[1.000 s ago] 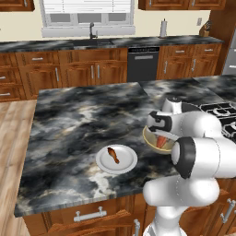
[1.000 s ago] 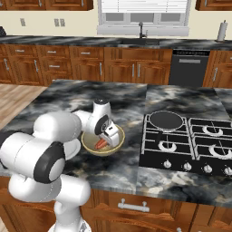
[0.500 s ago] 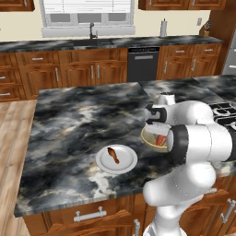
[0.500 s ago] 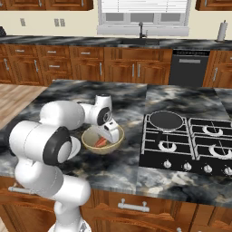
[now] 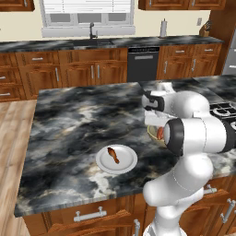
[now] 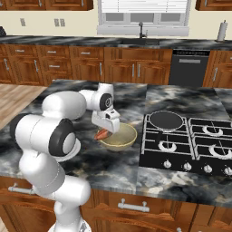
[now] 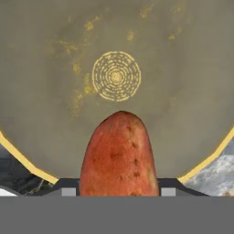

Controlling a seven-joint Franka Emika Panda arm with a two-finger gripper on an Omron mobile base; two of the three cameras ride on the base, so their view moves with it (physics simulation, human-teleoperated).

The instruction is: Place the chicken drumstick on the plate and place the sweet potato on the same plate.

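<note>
My gripper (image 6: 105, 130) is shut on the sweet potato (image 6: 101, 134), a smooth reddish-orange oblong, over the left part of the tan bowl (image 6: 119, 137). In the hand view the sweet potato (image 7: 119, 155) rises between the fingers of the gripper (image 7: 118, 187), with the bowl's inside (image 7: 116, 75) beneath it. From the left base view a bit of the sweet potato (image 5: 160, 133) shows behind the arm. The chicken drumstick (image 5: 113, 155) lies on the pale round plate (image 5: 127, 164), on the island counter to the left of the arm.
A gas cooktop (image 6: 195, 145) with a dark round pan (image 6: 165, 120) lies right of the bowl. The dark marble island (image 5: 73, 120) spreads wide to the left and behind the plate. Cabinets, a sink and a dishwasher line the far wall.
The arm's elbow has swung up and around. The gripper has stayed over the bowl, shut on the sweet potato, and seems slightly higher. Plate and drumstick have not moved.
</note>
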